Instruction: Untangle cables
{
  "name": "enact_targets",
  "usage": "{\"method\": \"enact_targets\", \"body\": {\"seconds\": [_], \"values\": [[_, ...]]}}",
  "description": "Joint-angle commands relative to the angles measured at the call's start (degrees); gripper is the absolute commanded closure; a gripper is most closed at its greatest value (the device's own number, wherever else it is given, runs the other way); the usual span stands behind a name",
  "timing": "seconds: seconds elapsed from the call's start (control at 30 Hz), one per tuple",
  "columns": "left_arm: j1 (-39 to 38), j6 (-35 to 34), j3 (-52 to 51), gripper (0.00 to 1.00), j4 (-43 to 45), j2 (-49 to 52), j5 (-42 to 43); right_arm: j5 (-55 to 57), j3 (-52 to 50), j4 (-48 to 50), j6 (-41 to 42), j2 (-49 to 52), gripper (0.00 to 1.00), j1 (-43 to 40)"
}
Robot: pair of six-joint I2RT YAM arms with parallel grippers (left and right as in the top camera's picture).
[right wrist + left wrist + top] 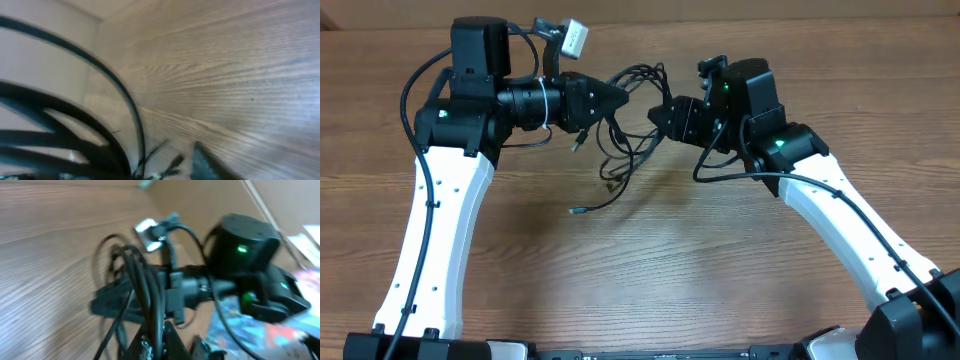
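So the tangle of thin black flexible cables [623,140] sits toward the far middle of the brown wood-grain table [650,270], strung right between the two tools. The left gripper [618,98] points sideways toward the centre and it's clamped tight on the cables. In the left wrist view, several black strands run straight down into its closed fingers and fan up and out into loops from there.

The right gripper [658,115] faces it from the other side, with its nose right up against the same clump. Honestly I can't tell whether that one is pinching a strand or just standing loose. From overhead its tips are lost in black-on-black. The right wrist view is a blurry mess of dark curves across the left side, with wood grain and a pale wall behind.

The two tools are close together, with the knot bunched in the gap. A couple of loops arch out on the far side of that gap. On the near side, loose strands trail down. One long tail curves off to the left and ends in a small silvery plug end [576,211] hanging above the wood, well apart from both grippers. A shorter end pokes out just below the left gripper.

There's also a small white boxy camera [575,38] on a bracket, sitting beyond the left wrist.
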Motion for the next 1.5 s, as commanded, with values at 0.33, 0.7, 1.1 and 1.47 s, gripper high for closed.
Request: {"method": "enact_targets", "body": {"seconds": [0.33, 0.7, 1.1, 1.47], "values": [[2.16, 5.75, 0.94, 0.89, -6.84, 4.24, -12.76, -54.77, 0.28, 17.27, -7.21, -1.70, 0.96, -8.15], [1.86, 6.01, 0.94, 0.44, -6.08, 14.97, -11.43, -55.23, 0.28, 19.15, -3.06, -1.68, 0.96, -8.28], [2.16, 9.53, 0.96, 0.96, 0.46, 14.97, 5.14, -20.24, 0.28, -2.16, -1.92, -1.68, 0.96, -8.33], [3.65, 6.99, 0.96, 0.96, 6.36, 14.93, 29.40, -4.31, 0.28, -8.46, -5.07, -1.68, 0.51, -7.82]]}}
